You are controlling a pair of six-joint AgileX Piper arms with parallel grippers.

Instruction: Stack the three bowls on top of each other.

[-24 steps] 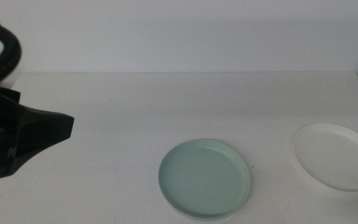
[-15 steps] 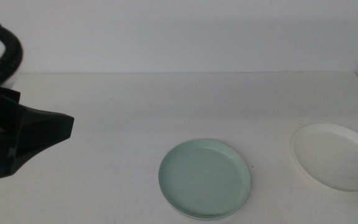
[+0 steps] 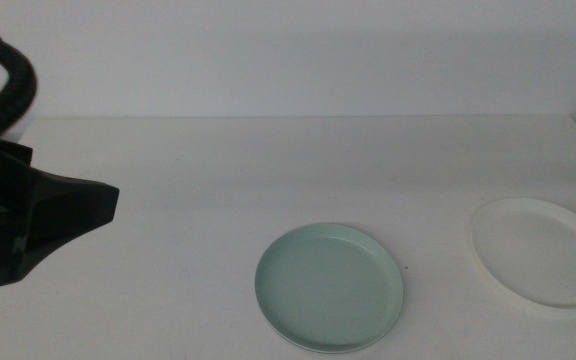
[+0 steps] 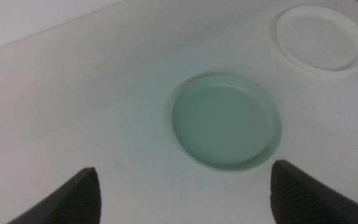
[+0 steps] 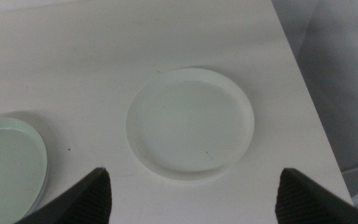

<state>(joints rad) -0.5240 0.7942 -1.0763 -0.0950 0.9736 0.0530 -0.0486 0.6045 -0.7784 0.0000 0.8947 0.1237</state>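
A mint green bowl (image 3: 330, 287) lies near the table's front middle, and a thin paler rim shows under its near edge. A white bowl (image 3: 540, 251) sits apart at the front right, close to the table's right edge. My left arm (image 3: 38, 220) hangs at the left side, well clear of both bowls. The left gripper (image 4: 185, 202) is open and empty, with the green bowl (image 4: 227, 122) and the white bowl (image 4: 319, 38) ahead of it. My right gripper (image 5: 197, 202) is open and empty just short of the white bowl (image 5: 190, 122). The green bowl (image 5: 8, 165) shows beside it.
The white table (image 3: 268, 170) ends at a right edge (image 5: 303, 87) just past the white bowl. A pale wall (image 3: 288, 50) stands behind the table.
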